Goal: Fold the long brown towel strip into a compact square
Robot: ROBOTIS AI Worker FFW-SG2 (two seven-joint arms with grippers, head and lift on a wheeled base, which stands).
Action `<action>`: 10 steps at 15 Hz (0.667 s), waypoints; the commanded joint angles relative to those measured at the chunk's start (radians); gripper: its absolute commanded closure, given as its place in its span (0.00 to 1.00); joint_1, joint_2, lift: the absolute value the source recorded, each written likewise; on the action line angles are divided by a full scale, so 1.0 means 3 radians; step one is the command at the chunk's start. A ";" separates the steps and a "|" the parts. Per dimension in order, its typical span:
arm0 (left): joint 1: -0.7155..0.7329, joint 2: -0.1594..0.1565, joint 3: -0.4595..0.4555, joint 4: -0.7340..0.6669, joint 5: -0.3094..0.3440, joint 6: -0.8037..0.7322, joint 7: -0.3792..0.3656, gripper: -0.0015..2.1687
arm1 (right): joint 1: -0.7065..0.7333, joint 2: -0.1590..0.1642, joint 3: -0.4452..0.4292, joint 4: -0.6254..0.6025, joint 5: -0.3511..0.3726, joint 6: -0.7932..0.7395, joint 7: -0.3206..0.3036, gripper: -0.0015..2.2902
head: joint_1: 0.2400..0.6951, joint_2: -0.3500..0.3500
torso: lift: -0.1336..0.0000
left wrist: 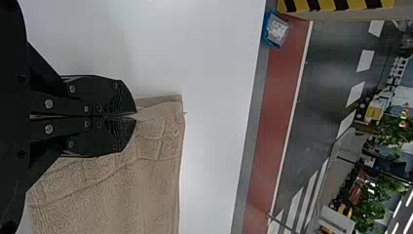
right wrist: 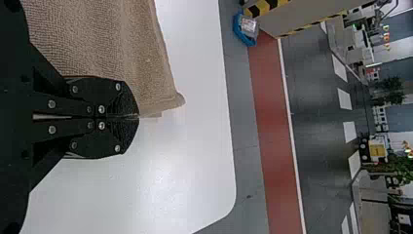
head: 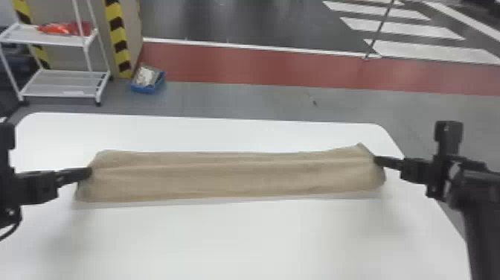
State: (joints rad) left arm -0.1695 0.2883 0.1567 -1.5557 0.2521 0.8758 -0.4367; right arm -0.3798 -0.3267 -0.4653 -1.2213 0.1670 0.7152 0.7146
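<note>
While left gripper point(head: 90, 172) pinches brown towel point(head: 230, 177) | right gripper point(head: 376, 160) pinches opposite end | both closed

Brown towel strip point(head: 230, 178), stretched sideways (a bit creased), over white table point(head: 260, 238)

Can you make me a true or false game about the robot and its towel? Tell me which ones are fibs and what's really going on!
1. The towel is stretched out in a long strip. True.
2. Both pincers are wide open. False: the left pincer and the right pincer are both pinched shut on the towel, one at each end.
3. The table is white. True.
4. The towel is already folded into a little square. False: it is still to be folded into one.
5. A blue box sits on the table. False: the blue box is on the floor, beyond the table.
</note>
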 commanded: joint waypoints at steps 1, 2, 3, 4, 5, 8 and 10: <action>0.0038 0.0000 -0.0001 -0.0050 0.0008 0.0044 -0.0037 0.25 | -0.0007 -0.0005 0.0032 0.0001 0.0026 0.0099 0.0006 0.29 | 1.00 0.24 | 0.07; 0.0064 0.0005 0.0020 -0.0117 0.0003 0.0085 -0.0053 0.11 | -0.0002 -0.0016 0.0042 -0.0004 0.0047 0.0181 0.0011 0.17 | 1.00 0.24 | 0.07; 0.0120 0.0021 0.0035 -0.0229 0.0008 0.0177 -0.0073 0.02 | 0.0008 -0.0026 0.0053 -0.0045 0.0052 0.0293 0.0031 0.06 | 1.00 0.24 | 0.07; 0.0171 0.0041 0.0066 -0.0357 0.0008 0.0290 -0.0073 0.02 | 0.0024 -0.0036 0.0048 -0.0107 0.0052 0.0385 0.0057 0.03 | 1.00 0.24 | 0.07; 0.0228 0.0046 0.0096 -0.0510 0.0019 0.0392 -0.0078 0.02 | 0.0054 -0.0046 0.0048 -0.0209 0.0042 0.0508 0.0072 0.04 | 1.00 0.24 | 0.07; 0.0361 0.0056 0.0239 -0.0792 0.0126 0.0566 -0.0094 0.02 | 0.0269 -0.0041 -0.0029 -0.0654 -0.0045 0.0886 0.0139 0.04 | 1.00 0.23 | 0.07; 0.0407 0.0062 0.0270 -0.0827 0.0177 0.0617 -0.0094 0.02 | 0.0402 -0.0026 -0.0039 -0.0909 -0.0127 0.1060 0.0164 0.04 | 1.00 0.23 | 0.07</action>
State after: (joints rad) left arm -0.0564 0.3057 0.2322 -1.7963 0.2929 1.0493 -0.4648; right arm -0.2856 -0.3385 -0.4743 -1.4445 0.1439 0.9984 0.7617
